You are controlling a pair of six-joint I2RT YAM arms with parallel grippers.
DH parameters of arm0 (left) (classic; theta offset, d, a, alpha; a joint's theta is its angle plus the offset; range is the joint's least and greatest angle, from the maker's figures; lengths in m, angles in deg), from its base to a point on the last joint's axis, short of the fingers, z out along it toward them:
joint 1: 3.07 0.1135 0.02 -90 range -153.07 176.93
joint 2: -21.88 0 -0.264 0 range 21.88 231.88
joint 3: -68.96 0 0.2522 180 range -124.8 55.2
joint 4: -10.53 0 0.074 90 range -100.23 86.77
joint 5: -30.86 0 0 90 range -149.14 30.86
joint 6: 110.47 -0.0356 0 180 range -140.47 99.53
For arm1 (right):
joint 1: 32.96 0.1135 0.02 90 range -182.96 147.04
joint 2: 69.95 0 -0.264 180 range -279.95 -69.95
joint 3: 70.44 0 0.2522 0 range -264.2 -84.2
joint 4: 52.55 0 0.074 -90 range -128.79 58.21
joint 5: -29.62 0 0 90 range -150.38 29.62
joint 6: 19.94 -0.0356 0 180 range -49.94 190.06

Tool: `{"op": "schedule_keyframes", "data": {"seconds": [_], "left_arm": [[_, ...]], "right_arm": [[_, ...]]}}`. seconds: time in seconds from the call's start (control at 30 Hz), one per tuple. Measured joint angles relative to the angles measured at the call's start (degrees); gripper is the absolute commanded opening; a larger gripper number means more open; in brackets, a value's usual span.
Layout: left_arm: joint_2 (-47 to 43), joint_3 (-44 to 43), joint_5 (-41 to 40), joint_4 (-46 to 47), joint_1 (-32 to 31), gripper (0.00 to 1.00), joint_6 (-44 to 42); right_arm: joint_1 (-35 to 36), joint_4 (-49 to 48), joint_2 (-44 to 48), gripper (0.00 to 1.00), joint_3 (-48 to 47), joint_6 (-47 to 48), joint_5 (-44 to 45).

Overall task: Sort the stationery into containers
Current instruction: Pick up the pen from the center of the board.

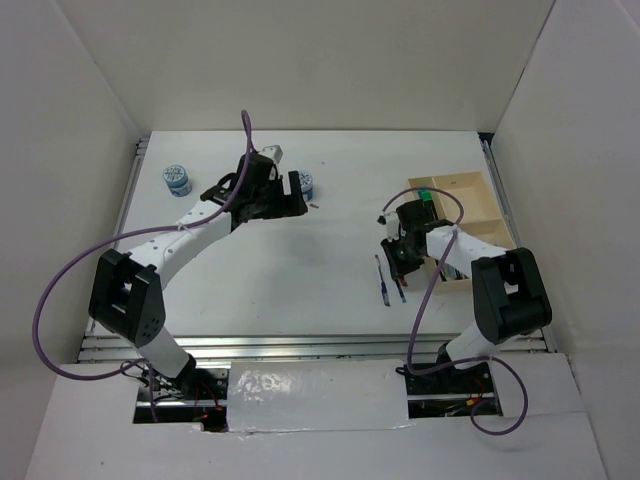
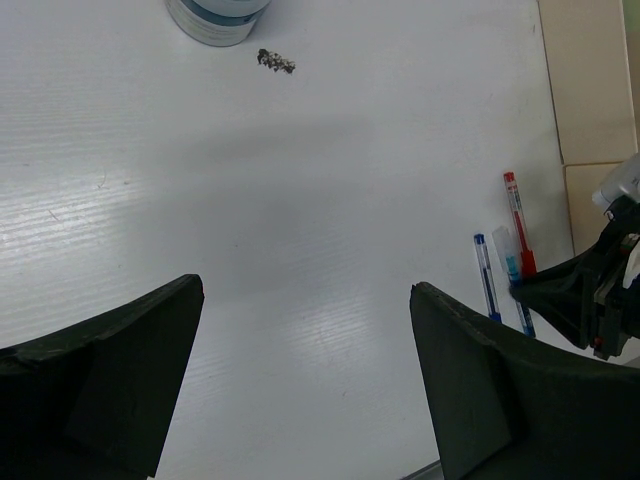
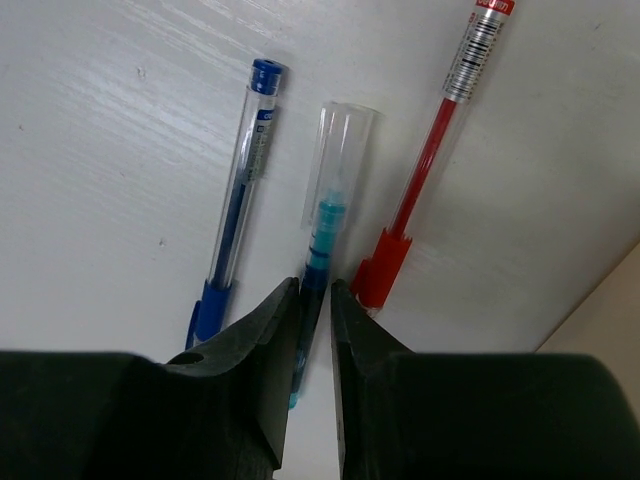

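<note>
Three pens lie flat, side by side and nearly parallel, at centre right of the top view: blue pen (image 3: pixel 235 200), clear-barrelled teal pen (image 3: pixel 325 225), red pen (image 3: pixel 425 170). Left pot (image 1: pixel 177 179) and right pot (image 1: pixel 303 185), round and blue-white, stand upright at upper left. The divided wooden tray (image 1: pixel 470 190) sits at right.

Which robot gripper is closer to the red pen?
Right. The right gripper sits just beside the red pen, straddling the teal pen next to it. The left gripper is far across the table, by the blue-white pot.
</note>
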Motion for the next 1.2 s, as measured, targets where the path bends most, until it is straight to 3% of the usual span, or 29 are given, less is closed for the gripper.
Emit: {"op": "schedule_keyframes", "data": {"seconds": [0.63, 0.67, 0.8, 0.87, 1.07, 1.2], "left_arm": [[0.0, 0.0, 0.04, 0.0, 0.09, 0.97, 0.0], [0.0, 0.0, 0.07, 0.0, 0.09, 0.97, 0.0], [0.0, 0.0, 0.09, 0.0, 0.15, 0.97, 0.02], [0.0, 0.0, 0.13, -0.02, 0.33, 0.97, 0.02], [0.0, 0.0, 0.44, 0.02, 0.48, 0.96, 0.07], [0.0, 0.0, 0.55, 0.02, 0.5, 0.96, 0.11]], "right_arm": [[5.86, -0.39, -2.97, 0.28, -2.29, -0.33, 4.79], [6.23, -0.35, -3.23, 0.26, -2.58, -0.48, 5.25], [6.93, 0.13, -4.11, 0.04, -3.69, -1.05, 6.62], [6.88, 0.15, -4.09, 0.0, -3.72, -1.22, 6.93], [4.28, 4.72, 0.55, 0.0, -5.46, -1.25, 3.56], [-0.39, 9.73, 7.45, 0.0, -15.78, -1.27, -3.17]]}}
